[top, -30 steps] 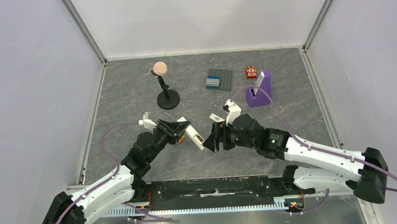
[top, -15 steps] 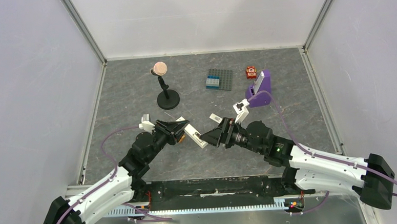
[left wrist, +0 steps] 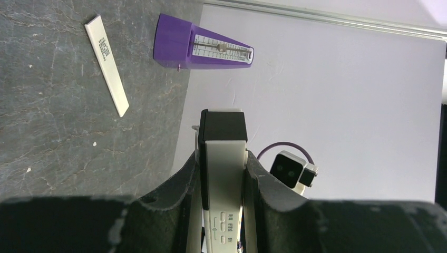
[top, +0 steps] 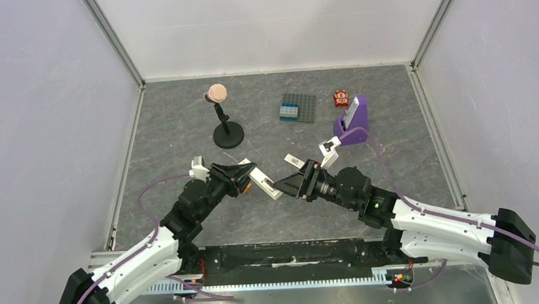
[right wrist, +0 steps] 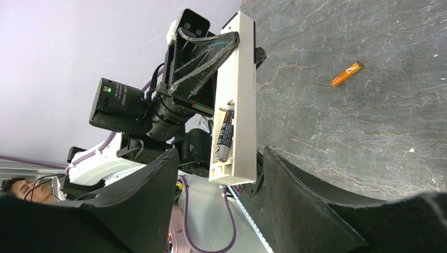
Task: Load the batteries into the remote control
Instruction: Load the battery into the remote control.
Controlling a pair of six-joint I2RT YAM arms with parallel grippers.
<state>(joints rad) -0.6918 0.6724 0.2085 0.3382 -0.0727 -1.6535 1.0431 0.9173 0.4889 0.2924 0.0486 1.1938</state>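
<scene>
Where a second earlier the right jaws had hung back from it, the remote control (top: 264, 182) now lay between them, flanked with a gap either side, those jaws apart. The left jaws stayed clamped on its other end, hiding that part. Its long axis ran straight from one pair to the other. The dark grey battery (right wrist: 225, 135) sat in its recess. The orange battery (right wrist: 346, 74) lay on the surface (right wrist: 369, 132), well apart from both pairs.
</scene>
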